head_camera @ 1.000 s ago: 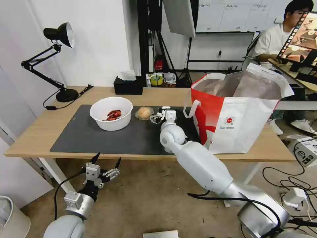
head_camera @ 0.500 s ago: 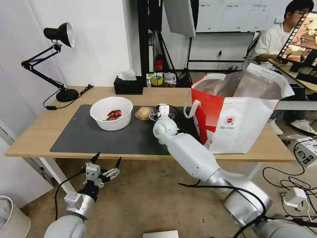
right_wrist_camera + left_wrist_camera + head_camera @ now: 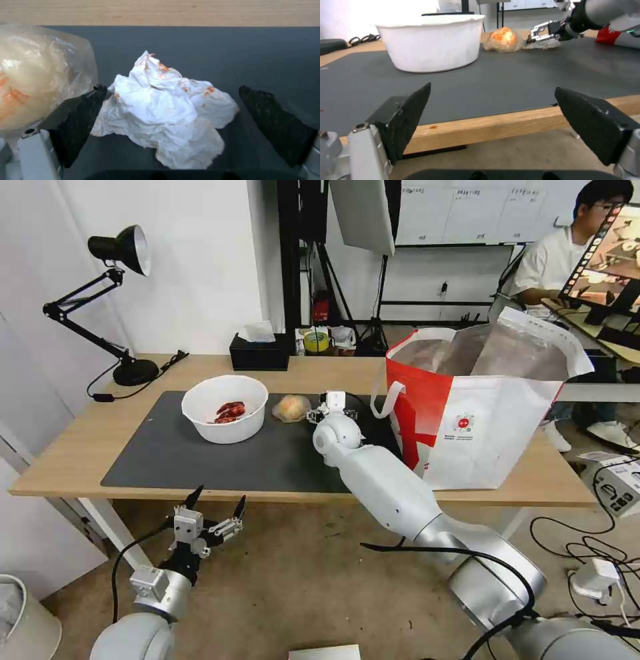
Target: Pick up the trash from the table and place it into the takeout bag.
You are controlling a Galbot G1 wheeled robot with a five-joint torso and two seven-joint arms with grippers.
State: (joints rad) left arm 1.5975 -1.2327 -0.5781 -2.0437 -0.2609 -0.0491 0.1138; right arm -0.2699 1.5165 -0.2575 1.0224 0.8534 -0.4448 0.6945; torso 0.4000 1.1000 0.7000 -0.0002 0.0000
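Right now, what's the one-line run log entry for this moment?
right gripper: open, straddling crumpled tissue on mat | wrapped lump: beside it | left gripper: open, in front of table edge | takeout bag: upright

Black desk lamp (image 3: 120,253), white wall (image 3: 200,267)

Crumpled white paper tissue (image 3: 166,112), soft and wrinkly, with orange stains, mid-frame. Shiny, crinkly clear plastic around the beige lump (image 3: 30,82) at far left. Flat, dull dark grey mat (image 3: 260,55) underneath. Pale wood table (image 3: 60,460) with a smooth top. Smooth white plastic bowl (image 3: 225,409), left of centre. Shiny silver foil inside the red-and-white bag (image 3: 487,413), upper right. Rough, matt black pads (image 3: 408,117) on the left gripper (image 3: 493,125), lower frame.
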